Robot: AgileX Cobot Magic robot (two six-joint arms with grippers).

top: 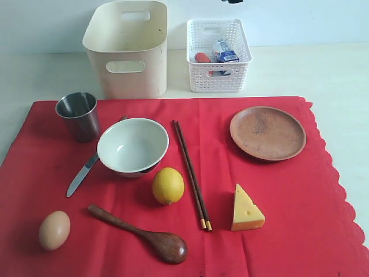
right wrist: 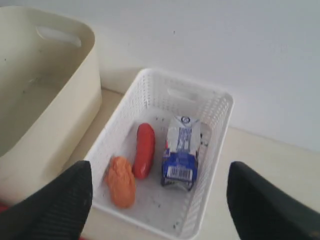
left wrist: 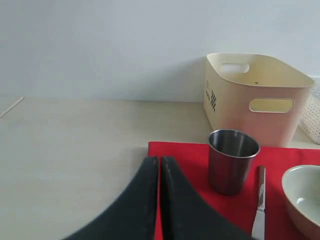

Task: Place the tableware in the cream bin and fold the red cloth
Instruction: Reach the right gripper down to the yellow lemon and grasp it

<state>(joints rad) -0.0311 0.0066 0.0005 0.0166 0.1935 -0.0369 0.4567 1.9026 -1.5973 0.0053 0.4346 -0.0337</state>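
The left hand (left wrist: 159, 167) hangs by the left edge of the red cloth (top: 300, 219), its fingers pressed together on nothing. The right hand (right wrist: 159, 172) is spread wide above the white basket (right wrist: 220, 102), empty. The cloth lies flat on the counter (top: 334, 69). On it are the steel cup (top: 78, 115) far left, the white bowl (top: 132, 144) beside it, the knife (top: 81, 176) partly hidden behind the bowl, the chopsticks (top: 190, 173) in the middle, the wooden spoon (top: 144, 234) near, and the brown plate (top: 267, 133) far right. The cream bin (top: 130, 78) stands beyond the cloth, left of the basket.
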